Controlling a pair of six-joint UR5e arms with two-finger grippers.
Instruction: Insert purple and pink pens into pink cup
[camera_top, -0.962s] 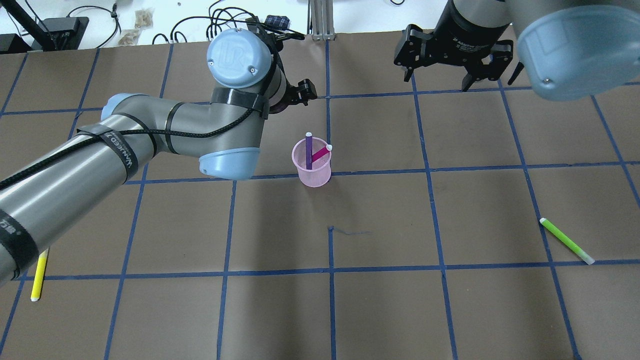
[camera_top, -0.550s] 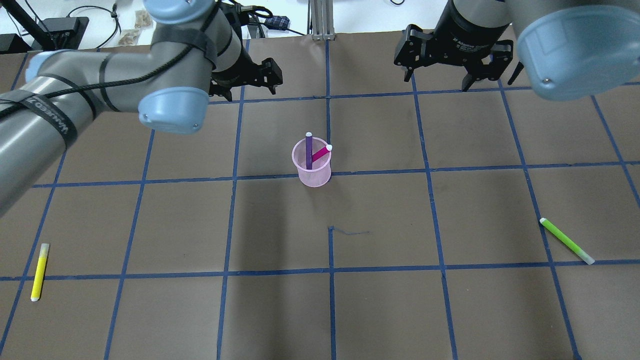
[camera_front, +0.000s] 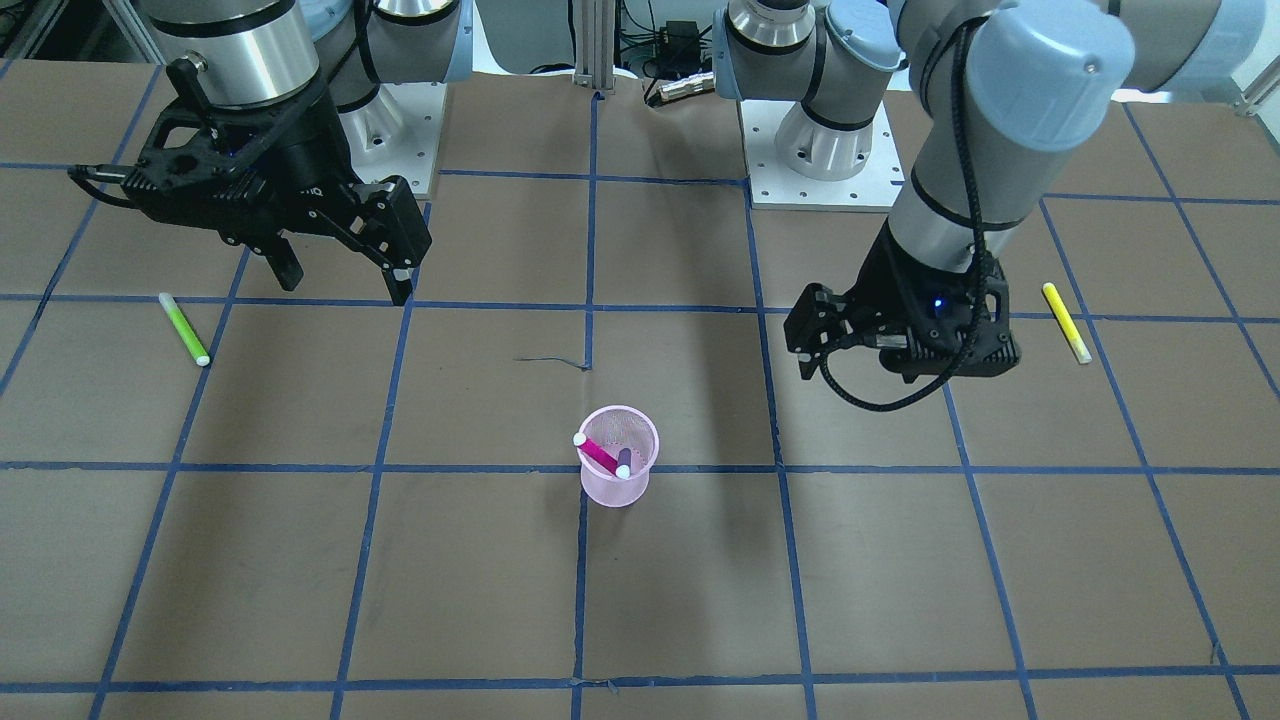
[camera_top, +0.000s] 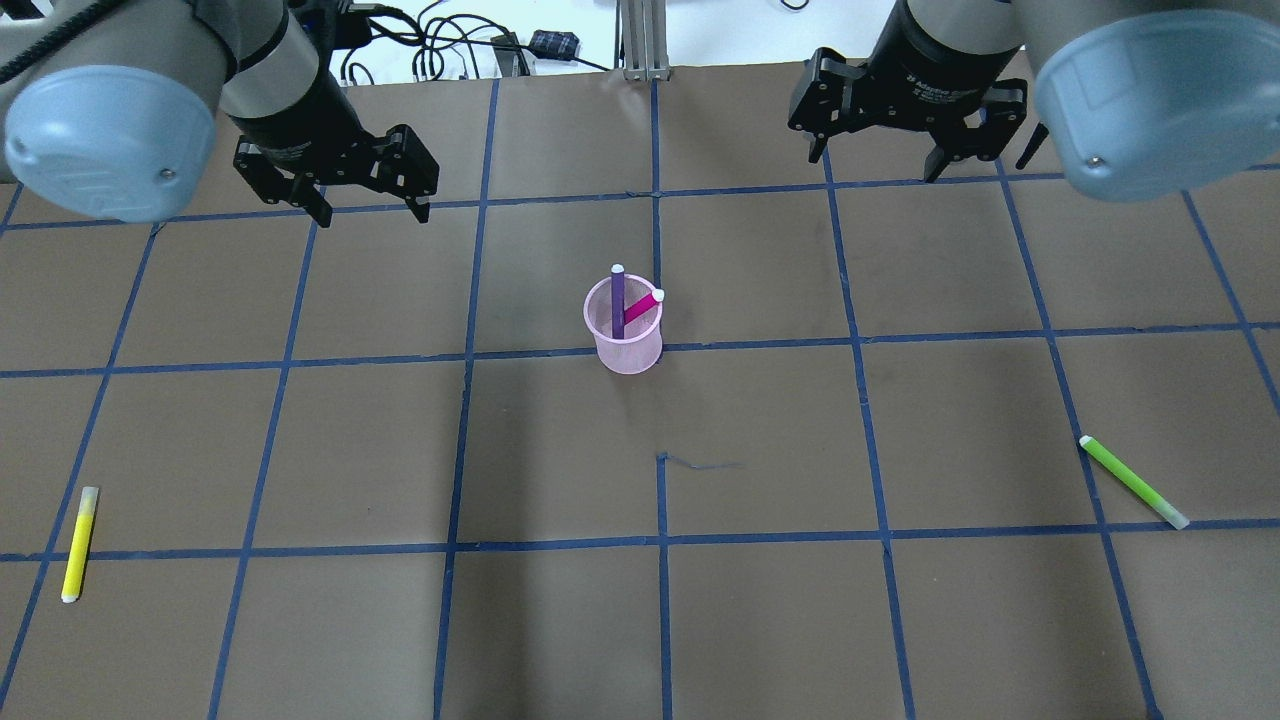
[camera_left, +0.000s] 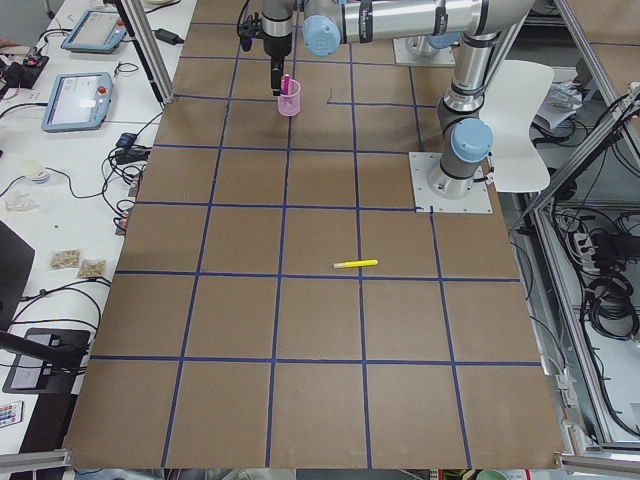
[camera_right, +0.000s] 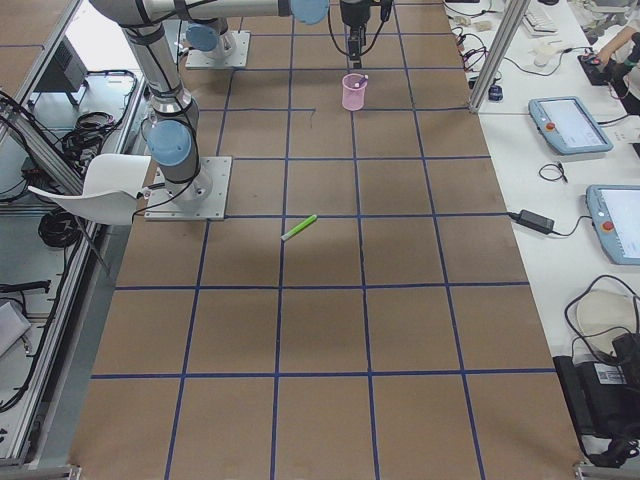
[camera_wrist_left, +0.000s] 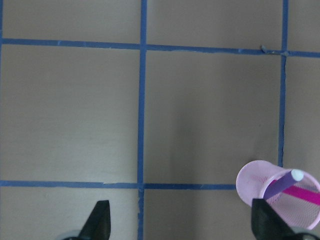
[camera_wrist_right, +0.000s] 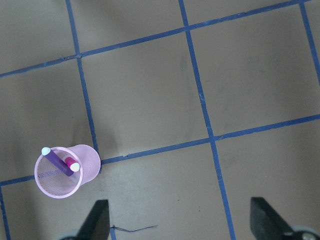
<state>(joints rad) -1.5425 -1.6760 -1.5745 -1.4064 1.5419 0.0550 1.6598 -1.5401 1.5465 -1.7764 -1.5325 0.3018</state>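
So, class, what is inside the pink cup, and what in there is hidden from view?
A purple pen and a pink pen stand leaning inside the pink cup, their tops poking above its rim. Where their lower ends rest on the cup's floor cannot be made out.

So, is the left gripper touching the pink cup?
Apart. The overhead view shows the open left gripper well to one side of the pink cup, a wide gap between.
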